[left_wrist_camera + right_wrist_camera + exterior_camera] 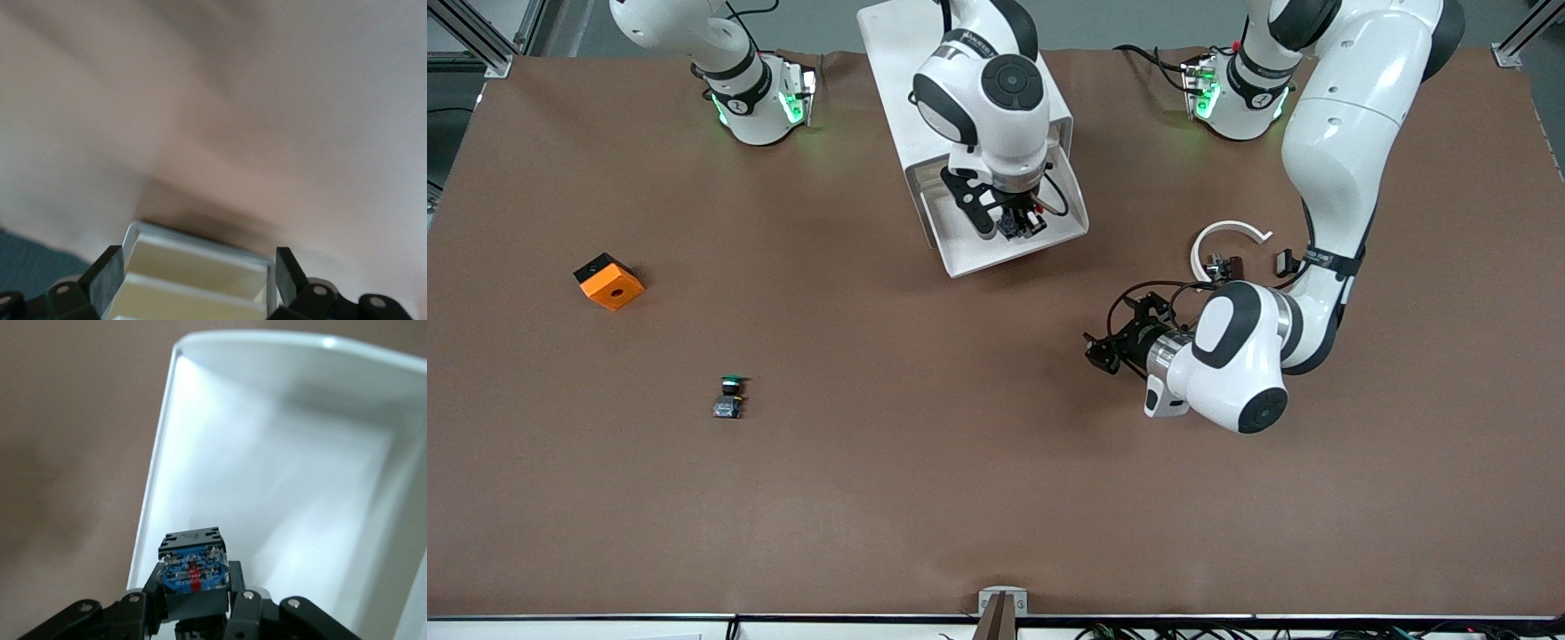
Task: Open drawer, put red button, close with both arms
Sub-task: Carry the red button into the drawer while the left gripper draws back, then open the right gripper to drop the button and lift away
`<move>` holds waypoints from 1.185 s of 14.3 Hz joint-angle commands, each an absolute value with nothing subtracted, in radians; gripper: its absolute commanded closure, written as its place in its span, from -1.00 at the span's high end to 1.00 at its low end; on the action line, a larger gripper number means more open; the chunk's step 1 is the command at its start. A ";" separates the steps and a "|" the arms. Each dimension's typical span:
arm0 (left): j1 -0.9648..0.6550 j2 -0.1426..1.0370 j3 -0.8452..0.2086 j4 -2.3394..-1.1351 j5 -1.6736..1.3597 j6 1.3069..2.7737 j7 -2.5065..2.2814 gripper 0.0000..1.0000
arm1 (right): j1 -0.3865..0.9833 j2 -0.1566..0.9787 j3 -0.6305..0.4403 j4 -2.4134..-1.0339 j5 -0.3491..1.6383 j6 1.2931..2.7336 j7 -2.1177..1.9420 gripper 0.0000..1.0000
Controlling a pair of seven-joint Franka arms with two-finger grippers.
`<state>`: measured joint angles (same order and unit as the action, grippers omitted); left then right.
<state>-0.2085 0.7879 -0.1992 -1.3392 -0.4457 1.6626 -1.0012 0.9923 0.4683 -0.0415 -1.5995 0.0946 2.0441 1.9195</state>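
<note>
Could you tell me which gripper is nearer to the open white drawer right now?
The right. The right gripper hangs directly over the open drawer, shut on the red button. The left gripper is off toward the left arm's end of the table, open and pointed at the drawer.

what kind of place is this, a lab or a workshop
Most likely a robotics lab: two white arms bolted along a brown-covered table, aluminium frame posts at its corners. The right gripper holds the red button over an open white drawer; the left gripper waits open.
</note>
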 commanded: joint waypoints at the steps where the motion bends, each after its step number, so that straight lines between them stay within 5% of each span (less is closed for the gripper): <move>1: -0.229 0.767 -0.206 -1.345 -0.359 1.745 -0.959 1.00 | 1.015 0.509 -0.054 -1.548 0.087 2.034 1.971 -1.00; 7: -0.245 0.747 -0.209 -1.350 -0.288 1.871 -0.910 1.00 | 1.022 0.509 -0.054 -1.549 0.095 2.028 1.990 -1.00; 8: -0.247 0.732 -0.209 -1.354 -0.278 1.878 -0.907 1.00 | 1.022 0.509 -0.054 -1.548 0.094 2.026 1.988 -0.22; 9: -0.247 0.721 -0.210 -1.356 -0.273 1.878 -0.902 1.00 | 1.023 0.509 -0.054 -1.549 0.091 2.026 1.990 0.99; 17: -0.294 0.632 -0.216 -1.434 -0.219 1.887 -0.896 1.00 | 0.959 0.505 -0.058 -1.412 0.100 1.887 1.843 1.00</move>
<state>-0.2875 0.6804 -0.2140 -1.3659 -0.2457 1.8690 -0.9029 1.0015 0.4964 -0.0583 -1.4972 0.0943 1.9735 1.9263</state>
